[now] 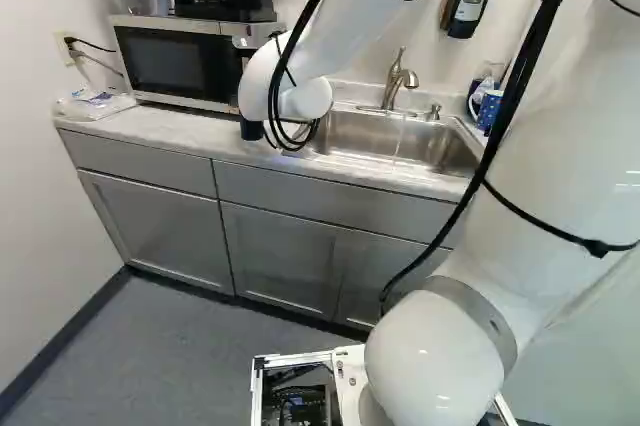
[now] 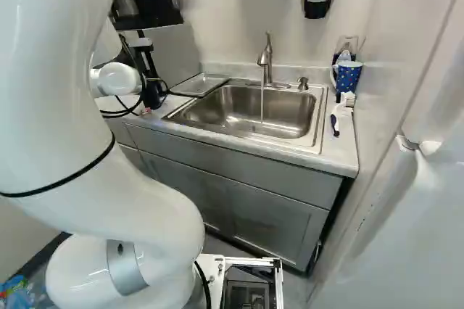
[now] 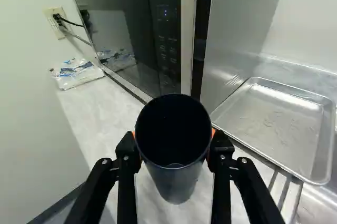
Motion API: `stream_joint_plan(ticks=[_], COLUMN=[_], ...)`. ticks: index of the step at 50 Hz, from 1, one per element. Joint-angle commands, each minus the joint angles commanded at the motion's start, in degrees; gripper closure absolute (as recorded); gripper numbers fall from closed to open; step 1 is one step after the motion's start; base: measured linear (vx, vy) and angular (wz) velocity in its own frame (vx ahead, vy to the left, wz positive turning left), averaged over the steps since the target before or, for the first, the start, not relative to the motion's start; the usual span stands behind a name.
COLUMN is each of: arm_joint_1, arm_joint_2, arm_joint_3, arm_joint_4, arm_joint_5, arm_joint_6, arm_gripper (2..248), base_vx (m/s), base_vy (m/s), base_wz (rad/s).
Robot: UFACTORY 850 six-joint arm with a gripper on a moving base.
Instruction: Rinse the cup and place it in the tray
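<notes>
Our gripper (image 3: 174, 142) has both fingers clamped on the dark cup (image 3: 176, 177), one from each side, its mouth turned toward the wrist camera; the cup hangs roughly upright over the counter (image 1: 200, 136), in front of the microwave (image 1: 178, 63) and left of the sink (image 2: 250, 112). To the cup's right, on the near side of the wall, lies the metal tray (image 3: 274, 126), in which we see no cup. Farther right, a thin stream of water (image 2: 262, 103) falls from the faucet (image 2: 266, 59) into the basin. We judge that grasping is done and placing remains; whether rinsing is done we cannot tell, though the running water and the cup's place away from it suggest that it is still to come. Of the three views, the wrist view alone shows the finger contact plainly; the left base view gives the microwave and cup but loses the tray behind our arm (image 1: 360, 26); the right base view shows the tray beside the sink, and, at the right, a small brush (image 2: 335, 125).
</notes>
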Motion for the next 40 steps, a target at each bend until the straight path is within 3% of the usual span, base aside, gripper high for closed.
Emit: stream_joint_plan(ticks=[24,25,30,31,35,36,40], arm_joint_1=[0.0,0.0,0.0,0.0,0.0,0.0,0.0], arm_joint_2=[0.0,0.0,0.0,0.0,0.0,0.0,0.0], arm_joint_3=[0.0,0.0,0.0,0.0,0.0,0.0,0.0], arm_joint_4=[0.0,0.0,0.0,0.0,0.0,0.0,0.0], arm_joint_5=[0.0,0.0,0.0,0.0,0.0,0.0,-0.2], arm_joint_6=[0.0,0.0,0.0,0.0,0.0,0.0,0.0], arm_gripper=[124,113,113,80,80,45,45], base_vx=[0.0,0.0,0.0,0.0,0.0,0.0,0.0], base_vy=[0.0,0.0,0.0,0.0,0.0,0.0,0.0], base_wz=[0.0,0.0,0.0,0.0,0.0,0.0,0.0])
